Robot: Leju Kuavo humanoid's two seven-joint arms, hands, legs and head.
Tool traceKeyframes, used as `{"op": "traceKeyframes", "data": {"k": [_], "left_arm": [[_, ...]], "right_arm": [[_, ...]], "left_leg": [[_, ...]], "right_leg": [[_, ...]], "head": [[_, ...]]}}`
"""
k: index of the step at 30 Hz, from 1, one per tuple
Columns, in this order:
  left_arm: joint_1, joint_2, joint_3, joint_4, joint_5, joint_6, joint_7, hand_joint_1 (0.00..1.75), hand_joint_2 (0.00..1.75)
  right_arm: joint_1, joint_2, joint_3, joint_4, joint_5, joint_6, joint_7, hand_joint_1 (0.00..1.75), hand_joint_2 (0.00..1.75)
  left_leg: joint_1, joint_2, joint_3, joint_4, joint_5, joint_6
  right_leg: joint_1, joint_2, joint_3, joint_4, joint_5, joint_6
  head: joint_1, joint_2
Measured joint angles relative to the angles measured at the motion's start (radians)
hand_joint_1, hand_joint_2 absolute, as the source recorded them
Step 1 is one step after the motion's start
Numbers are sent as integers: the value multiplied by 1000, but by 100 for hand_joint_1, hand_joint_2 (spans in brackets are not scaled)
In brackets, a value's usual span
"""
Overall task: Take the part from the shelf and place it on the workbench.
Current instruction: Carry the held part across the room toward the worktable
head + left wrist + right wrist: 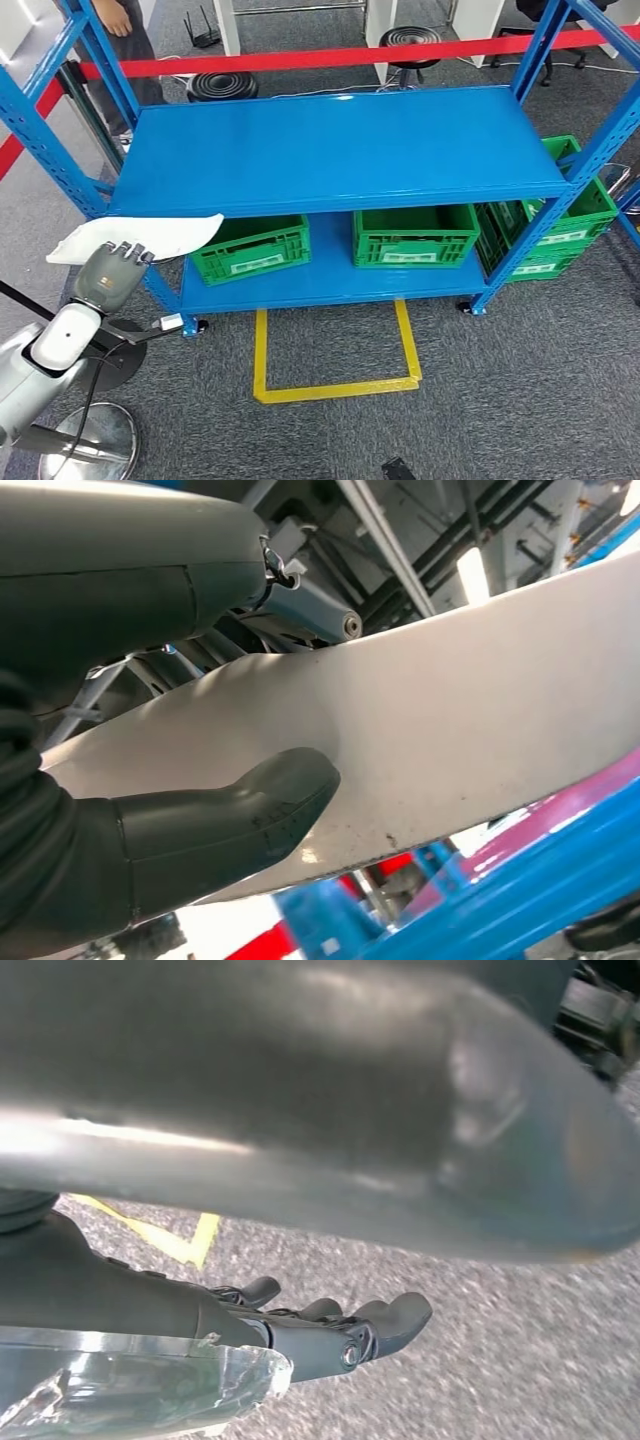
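One white part [136, 238], long, flat and gently curved like a blade or a panel, is in the left hand [113, 275] at the left side of the head view, held in the air in front of the left post of the blue shelf [340, 150] and no longer resting on it. The left wrist view shows the thick grey thumb [226, 815] pressed flat on the smooth, slightly glossy face of the part, with the other fingers on the opposite face, so the hand is closed on it near the middle. I judge the part to be light and rather stiff, probably thin plastic or painted sheet; because it is long and held near the middle, the free ends may swing or sag, and the smooth skin may slip, but the hold is fairly balanced. Moving right, the upper board of the shelf is bare painted metal; below it stand two green crates [415, 235] with ribbed, slotted walls, and more green crates [581, 215] lie beside the right post. Yellow tape [336, 385] marks a square on the grey carpet. The right hand [332, 1330] hangs over the carpet, its fingers nearly straight and holding nothing. The surface for placing is not seen.
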Motion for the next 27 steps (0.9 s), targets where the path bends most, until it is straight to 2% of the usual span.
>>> {"op": "traceKeyframes", "data": {"k": [1,2,4,5,6,7,8,9,10,11,12,13,14,15,16,17,18,19,20,21,22,24,25,26,27], "left_arm": [[2,7,6,-8,0,3,0,175,175],[6,14,11,-14,0,6,0,175,175],[18,26,18,-21,0,10,0,175,175],[24,31,20,-23,0,10,-1,175,175],[27,35,22,-25,0,11,-1,175,175],[29,39,24,-28,0,11,-2,175,175],[31,42,26,-30,0,11,-2,175,175],[33,47,27,-31,0,12,-2,175,175],[35,51,28,-32,0,12,-2,175,175],[40,56,29,-33,0,14,-1,175,175],[46,62,31,-35,0,16,0,175,175],[53,70,34,-39,0,18,2,175,175],[61,79,40,-46,0,20,4,175,175],[70,92,48,-54,0,23,6,175,175],[80,105,59,-64,0,27,7,175,175],[91,119,70,-74,0,31,9,175,175],[103,133,81,-84,0,35,10,175,175],[115,145,90,-92,0,39,10,175,175],[128,156,98,-100,0,41,10,175,175],[140,167,105,-107,0,43,10,175,175],[151,177,113,-113,0,45,10,175,175],[164,191,126,-123,0,45,9,175,175],[169,195,131,-126,0,45,8,175,175],[173,197,135,-128,0,45,5,175,175],[177,199,138,-130,0,46,2,175,175]], "right_arm": [[-1,1,3,0,1,-4,2,0,0],[-1,3,4,0,2,-9,5,0,0],[1,7,7,0,3,-17,10,0,0],[4,9,8,0,3,-17,12,0,0],[7,11,10,0,3,-18,13,0,0],[8,12,12,0,3,-18,14,0,0],[7,14,13,0,3,-18,14,0,0],[6,14,14,0,3,-18,14,0,0],[4,15,15,0,4,-17,14,0,0],[2,15,15,0,4,-16,14,0,0],[2,15,16,0,5,-15,14,0,0],[1,16,16,0,6,-14,15,0,0],[0,16,18,0,8,-14,16,0,0],[-2,17,21,0,11,-14,18,0,0],[-5,19,24,0,13,-14,20,0,0],[-6,20,28,0,15,-14,21,0,0],[-6,22,30,0,17,-14,23,0,0],[-5,24,32,0,19,-14,25,0,0],[-4,26,33,0,20,-14,27,0,0],[-4,27,35,0,21,-13,28,0,0],[-4,29,38,0,21,-13,29,0,0],[-5,31,41,0,22,-12,30,0,0],[-5,31,41,0,22,-12,31,0,0],[-5,32,42,0,22,-12,32,0,0],[-5,33,42,0,22,-12,33,0,0]], "left_leg": [[0,-1,38,-55,-14,7],[-1,-2,56,-86,-25,17],[-4,0,45,-95,-17,39],[-4,2,36,-95,-6,49],[-3,3,24,-96,6,57],[-3,3,11,-96,19,64],[-3,3,-4,-96,32,68],[-5,2,-20,-95,45,69],[-6,2,-36,-95,57,69],[-8,2,-52,-94,70,68],[-9,3,-68,-94,82,66],[-9,3,-82,-94,94,63],[-10,3,-94,-93,105,59],[-10,4,-104,-92,115,54],[-11,5,-110,-93,126,48],[-10,6,-114,-94,137,42],[-9,6,-116,-98,148,35],[-7,6,-118,-101,156,28],[-5,5,-124,-98,146,22],[-4,4,-133,-80,116,16],[-4,4,-147,-40,68,11],[-3,3,-181,90,-36,3],[-3,3,-192,151,-60,0],[-2,3,-191,189,-59,-2],[-1,3,-174,196,-39,-4]], "right_leg": [[1,0,-8,3,11,6],[2,0,-14,2,22,11],[-1,0,-21,-4,39,21],[-3,0,-28,4,24,26],[-4,0,-40,32,-12,31],[-5,0,-56,82,-65,34],[-5,0,-74,151,-122,37],[-5,0,-86,223,-165,38],[-5,0,-90,280,-184,38],[-5,0,-81,310,-181,37],[-4,0,-54,304,-160,34],[-3,1,-10,265,-138,29],[-1,1,46,201,-131,23],[1,2,107,121,-142,17],[4,3,149,59,-156,13],[7,4,172,17,-171,9],[10,4,176,-2,-173,5],[10,3,167,-1,-164,0],[9,2,160,-2,-154,-8],[7,0,152,-4,-142,-16],[6,-1,141,-5,-128,-22],[6,-2,111,-4,-101,-27],[6,-2,95,-4,-88,-27],[5,-3,78,-3,-75,-26],[5,-3,62,-2,-62,-25]], "head": [[1,0],[2,0],[3,0],[4,0],[5,0],[6,0],[8,0],[8,0],[8,0],[8,0],[8,0],[8,0],[8,0],[8,0],[7,0],[7,0],[7,0],[8,0],[9,0],[7,0],[6,0],[4,0],[4,0],[4,0],[4,0]]}}
